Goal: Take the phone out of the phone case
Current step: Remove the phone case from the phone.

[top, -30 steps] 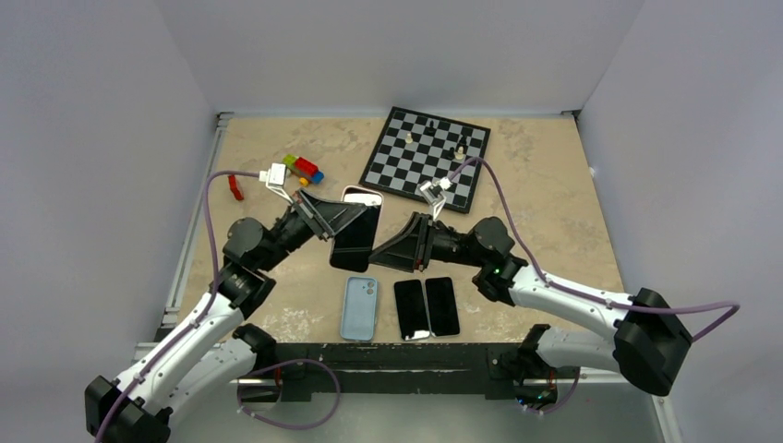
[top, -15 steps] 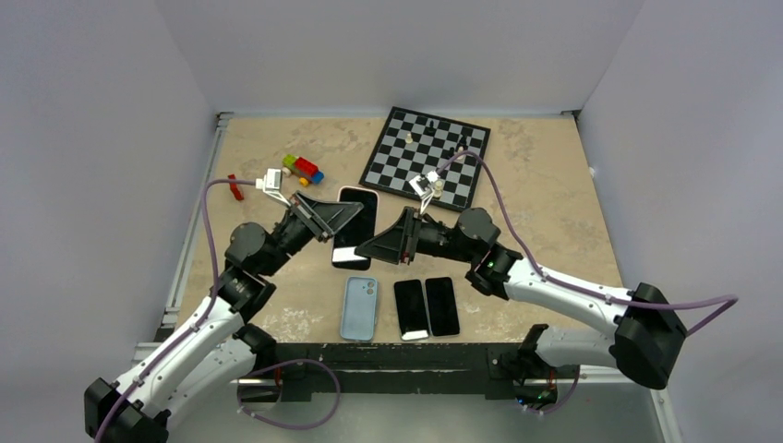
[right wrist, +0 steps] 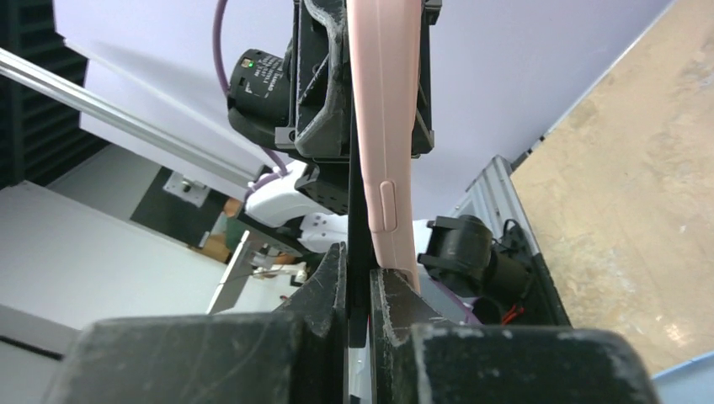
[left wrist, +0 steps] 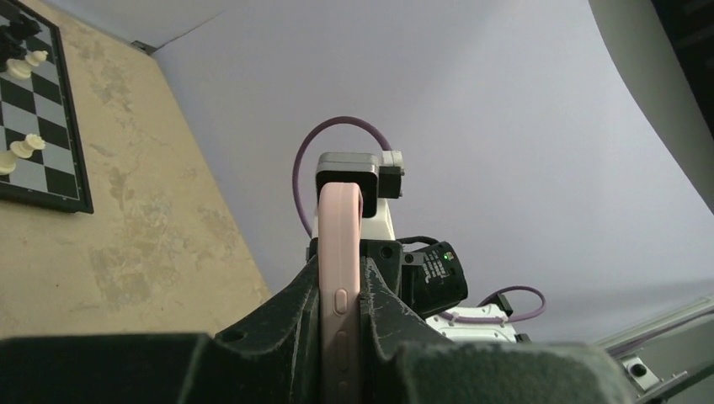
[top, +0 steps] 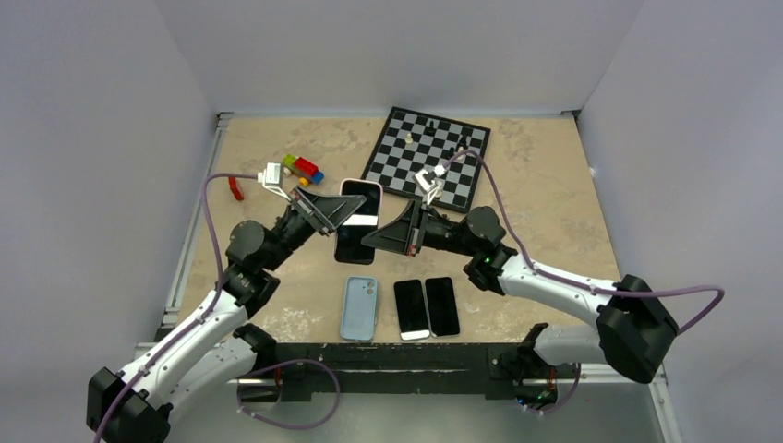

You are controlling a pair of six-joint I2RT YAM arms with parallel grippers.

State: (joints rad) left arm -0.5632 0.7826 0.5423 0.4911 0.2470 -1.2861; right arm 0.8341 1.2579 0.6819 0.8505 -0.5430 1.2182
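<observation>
A black phone (top: 355,236) in a pink phone case (top: 367,186) hangs above the table between the two arms. My left gripper (top: 343,215) is shut on the case's left side; in the left wrist view the pink case (left wrist: 339,244) stands edge-on between the fingers of that gripper (left wrist: 340,337). My right gripper (top: 373,238) is shut on the opposite side. In the right wrist view the phone (right wrist: 357,210) is a thin black slab clamped in that gripper (right wrist: 360,290), while the pink case (right wrist: 383,126) runs just outside the right finger.
On the table near the arm bases lie a light blue case (top: 359,307) and two black phones (top: 411,308) (top: 441,305). A chessboard (top: 420,171) with a few pieces sits at the back. Coloured bricks (top: 303,169) and a small red piece (top: 235,189) lie back left.
My right gripper moved slightly toward the back beside the phone and closed on it. The left gripper kept its hold and raised the cased phone slightly toward the back.
</observation>
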